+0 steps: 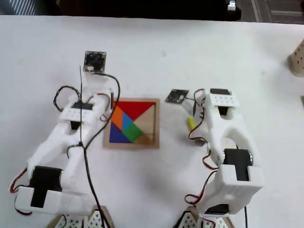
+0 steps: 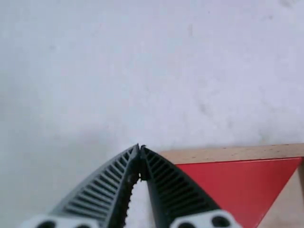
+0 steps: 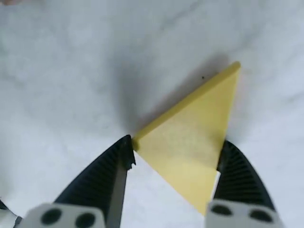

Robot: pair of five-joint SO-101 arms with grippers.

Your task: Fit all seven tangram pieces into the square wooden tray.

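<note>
The square wooden tray (image 1: 154, 124) lies between the two arms. Inside it sit a red triangle (image 1: 134, 110), an orange piece (image 1: 117, 119), a blue piece (image 1: 116, 134), a teal piece (image 1: 127, 122) and a green piece (image 1: 134, 132); the right part is bare wood. My left gripper (image 2: 140, 148) is shut with nothing in it, its tips at the tray's far left corner (image 2: 228, 154), next to the red triangle (image 2: 232, 185). My right gripper (image 3: 175, 145) is shut on a yellow triangle (image 3: 194, 142), just above the white table to the right of the tray (image 1: 191, 122).
A small black board (image 1: 95, 60) lies behind the left arm, and another (image 1: 176, 96) sits beside the right arm. A beige holder with holes in it stands at the right edge. Cables loop around both arms close to the tray.
</note>
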